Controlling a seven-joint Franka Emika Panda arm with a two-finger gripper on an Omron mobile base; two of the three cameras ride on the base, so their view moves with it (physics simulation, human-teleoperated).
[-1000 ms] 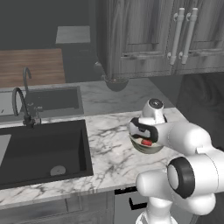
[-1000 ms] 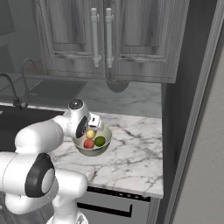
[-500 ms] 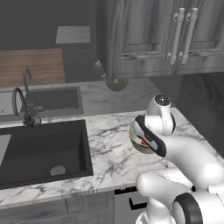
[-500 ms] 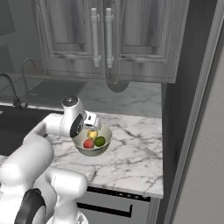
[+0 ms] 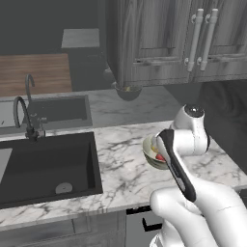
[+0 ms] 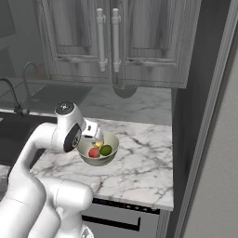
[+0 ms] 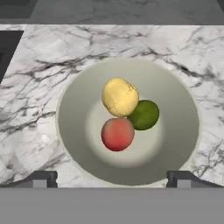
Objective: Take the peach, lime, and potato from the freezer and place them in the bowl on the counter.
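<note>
One bowl (image 7: 183,131) on counter (image 7: 39,65), three items inside, left to right: one peach (image 7: 117,134), one potato (image 7: 120,96), one lime (image 7: 144,114), all touching. Gripper (image 7: 112,178) above bowl, fingers wide apart, empty; fruit lies in the bowl below.

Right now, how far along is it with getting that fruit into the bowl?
It looks essentially finished. The peach, lime and potato all lie together in the bowl on the counter. Nothing is in hand: the gripper hangs open above the bowl, its fingertips set wide to either side. Nothing visible is left but drawing the arm away.
</note>
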